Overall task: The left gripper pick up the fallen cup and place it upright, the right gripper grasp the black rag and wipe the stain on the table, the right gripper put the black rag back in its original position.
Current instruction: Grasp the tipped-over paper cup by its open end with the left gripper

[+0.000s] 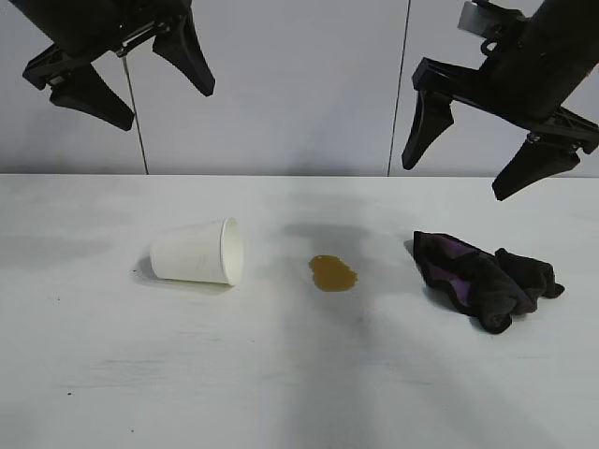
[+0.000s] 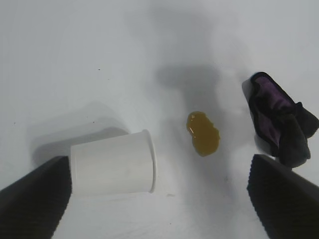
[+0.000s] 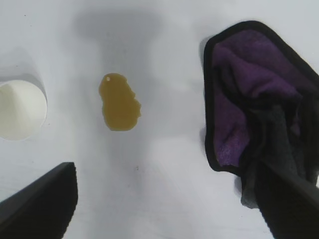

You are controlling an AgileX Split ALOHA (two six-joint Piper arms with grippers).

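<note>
White worktop (image 1: 94,374) below us, grey wall behind. Our left gripper (image 1: 126,70) hangs released, high over the fallen cup (image 1: 198,251), which lies on its side toward the left edge, mouth facing the stain (image 1: 333,273) mid-worktop. Our right gripper (image 1: 477,140) hovers spread above the black rag (image 1: 487,276) near the right edge. Risk: the round cup could roll toward the puddle if nudged off-centre. Nothing blocks either approach.
</note>
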